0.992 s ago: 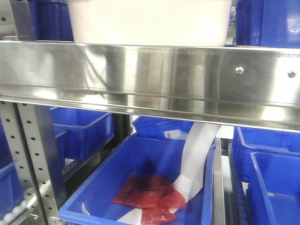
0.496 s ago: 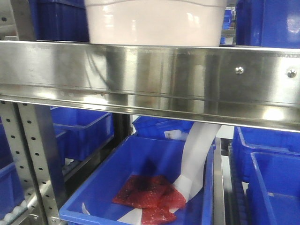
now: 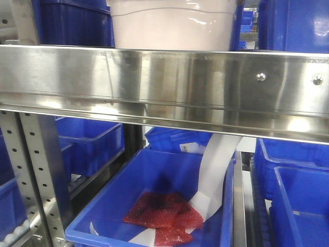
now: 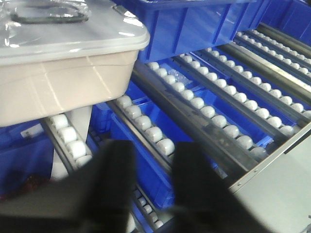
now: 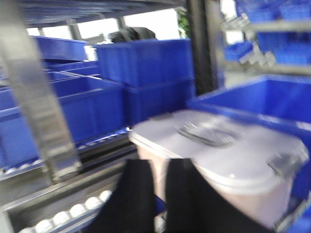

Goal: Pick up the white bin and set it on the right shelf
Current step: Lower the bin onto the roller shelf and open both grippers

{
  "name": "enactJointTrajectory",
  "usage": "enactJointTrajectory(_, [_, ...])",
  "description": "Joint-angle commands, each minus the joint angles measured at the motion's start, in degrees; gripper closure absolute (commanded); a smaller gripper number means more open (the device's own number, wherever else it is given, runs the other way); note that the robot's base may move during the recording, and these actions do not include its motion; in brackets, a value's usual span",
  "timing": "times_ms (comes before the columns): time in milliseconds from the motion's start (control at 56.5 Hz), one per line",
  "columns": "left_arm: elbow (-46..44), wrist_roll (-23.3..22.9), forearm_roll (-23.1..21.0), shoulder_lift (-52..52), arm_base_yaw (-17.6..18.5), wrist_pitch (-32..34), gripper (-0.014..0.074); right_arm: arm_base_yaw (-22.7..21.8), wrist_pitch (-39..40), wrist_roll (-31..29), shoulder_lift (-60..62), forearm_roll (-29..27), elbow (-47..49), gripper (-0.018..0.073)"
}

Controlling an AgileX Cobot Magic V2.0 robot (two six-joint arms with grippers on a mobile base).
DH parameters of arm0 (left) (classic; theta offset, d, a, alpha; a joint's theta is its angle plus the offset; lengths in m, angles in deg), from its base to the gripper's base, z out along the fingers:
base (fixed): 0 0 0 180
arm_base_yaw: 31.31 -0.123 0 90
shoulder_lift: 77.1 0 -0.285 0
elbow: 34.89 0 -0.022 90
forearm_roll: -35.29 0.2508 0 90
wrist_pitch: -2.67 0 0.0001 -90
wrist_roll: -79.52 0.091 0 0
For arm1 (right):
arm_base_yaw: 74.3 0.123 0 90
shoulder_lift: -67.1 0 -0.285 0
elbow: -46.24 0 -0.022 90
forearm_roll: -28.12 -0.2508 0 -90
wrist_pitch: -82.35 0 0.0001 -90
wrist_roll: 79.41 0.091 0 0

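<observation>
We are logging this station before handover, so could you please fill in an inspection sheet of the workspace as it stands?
Surface: steel shelf with roller tracks; shiny front rail, screw heads.
Job's things: white bin sits on the rollers, lid on, between blue crates.
Clutter: on the lower level an open blue crate holds red packets and a white paper strip.
Grippers: left gripper open, empty, apart from the bin; right gripper has a narrow gap, beside the bin; contact cannot be told through the blur.
Cables: nothing seen.
Surroundings: stacked blue crates and more racking.
</observation>
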Motion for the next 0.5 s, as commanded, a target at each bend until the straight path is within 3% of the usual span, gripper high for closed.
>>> enactJointTrajectory(0, [-1.9,-0.9,-3.5,-3.4,0.0,-6.0,0.0701,-0.3,-0.8,1.4,4.0,-0.2,1.8,0.0484])
enactJointTrajectory(18, [-1.9,-0.9,-3.2,-3.6,0.0,-6.0,0.0733,-0.3,-0.9,2.1,4.3,0.7,1.8,0.0486])
enactJointTrajectory(106, [-1.9,-5.3,-0.8,-4.2,0.0,-5.7,0.0716,-0.3,-1.1,6.6,6.8,6.9,1.3,0.0486])
enactJointTrajectory(195, [-1.9,-10.7,6.2,-5.0,0.0,-4.8,0.0716,-0.3,-0.4,11.6,9.6,15.2,-0.7,0.0486])
enactJointTrajectory(248, [-1.9,-14.5,12.4,-5.7,0.6,-3.8,0.0716,-0.3,-0.2,15.5,11.6,21.1,-2.2,0.0486])
enactJointTrajectory(372, [-1.9,-25.0,32.6,-7.9,3.7,-2.1,0.0716,-0.3,0.9,24.8,16.5,33.7,-7.7,0.0486])
enactJointTrajectory(478, [-1.7,-32.5,50.2,-9.6,8.4,-2.1,0.0716,-0.3,1.7,32.5,20.7,43.7,-12.7,0.0486])
